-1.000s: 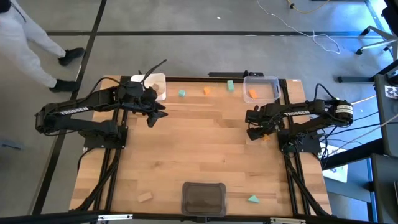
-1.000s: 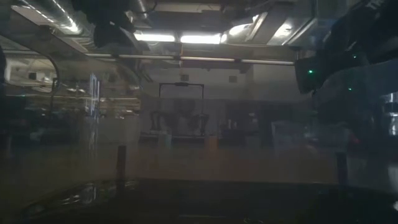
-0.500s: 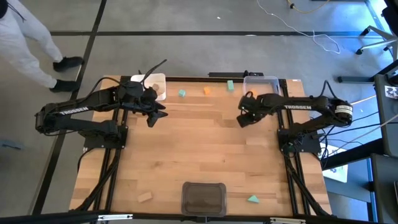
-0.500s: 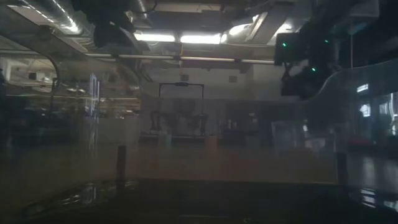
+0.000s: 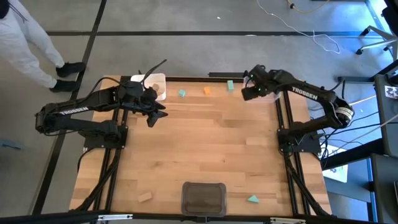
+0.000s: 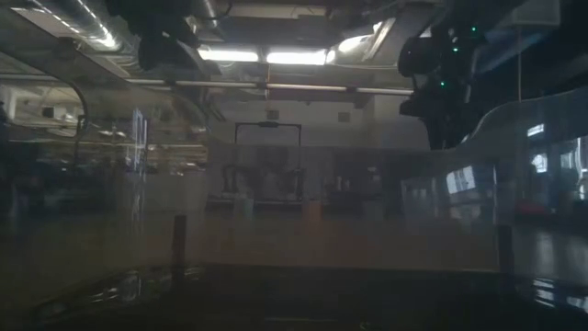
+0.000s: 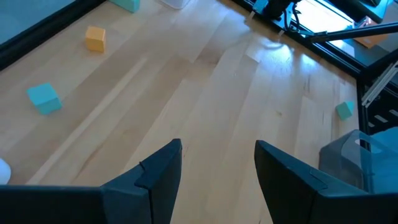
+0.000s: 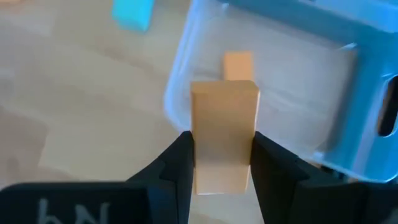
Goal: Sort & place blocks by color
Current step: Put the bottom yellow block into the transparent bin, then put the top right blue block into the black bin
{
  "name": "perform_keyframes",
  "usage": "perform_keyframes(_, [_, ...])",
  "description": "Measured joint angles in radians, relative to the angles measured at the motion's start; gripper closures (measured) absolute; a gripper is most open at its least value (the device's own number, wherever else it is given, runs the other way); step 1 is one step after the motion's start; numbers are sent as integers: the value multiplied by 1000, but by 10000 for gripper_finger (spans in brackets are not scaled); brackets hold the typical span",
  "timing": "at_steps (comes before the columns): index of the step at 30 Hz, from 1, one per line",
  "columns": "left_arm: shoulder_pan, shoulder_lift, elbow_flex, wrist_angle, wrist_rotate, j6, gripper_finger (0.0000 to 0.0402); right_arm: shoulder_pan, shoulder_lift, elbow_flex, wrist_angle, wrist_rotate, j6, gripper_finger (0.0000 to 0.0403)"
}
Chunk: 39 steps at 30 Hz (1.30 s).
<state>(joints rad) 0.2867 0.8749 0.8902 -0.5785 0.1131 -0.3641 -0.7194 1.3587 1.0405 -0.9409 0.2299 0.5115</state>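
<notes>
One orange block (image 8: 224, 134) sits clamped between the right gripper (image 8: 219, 163) fingers, poised over the clear tray (image 8: 311, 134) at the far right corner, where another orange block (image 8: 237, 65) already lies. A second ago this gripper was low over the right side of the table; it has since swung to the far edge, so release into the clear tray looks imminent.

Left gripper (image 7: 217, 163) hangs unmoved near the white tray (image 5: 155, 79), jaws apart, empty.

Loose on the wooden table (image 5: 205, 143): teal blocks (image 5: 182, 93) and an orange cube (image 5: 207, 91) along the far edge, a pale bar (image 5: 145, 197) and teal wedge (image 5: 253, 199) at the near edge flanking the dark grey tray (image 5: 203, 198).

A person (image 5: 28, 43) walks on the grey floor, far left.
</notes>
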Motion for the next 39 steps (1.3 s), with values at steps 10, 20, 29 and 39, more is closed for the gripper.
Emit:
perform_keyframes(10, [0,0,0,0,0,0,209,-143,127,0,83,-4,-108,279])
perform_keyframes(20, [0,0,0,0,0,0,209,-217,337,0,199,-50,-155,279])
perform_keyframes(29, [0,0,0,-3,-1,0,209,-228,407,5,231,-50,-158,245])
perform_keyframes(39, [0,0,0,-5,-25,0,209,-228,396,111,182,-106,-154,157])
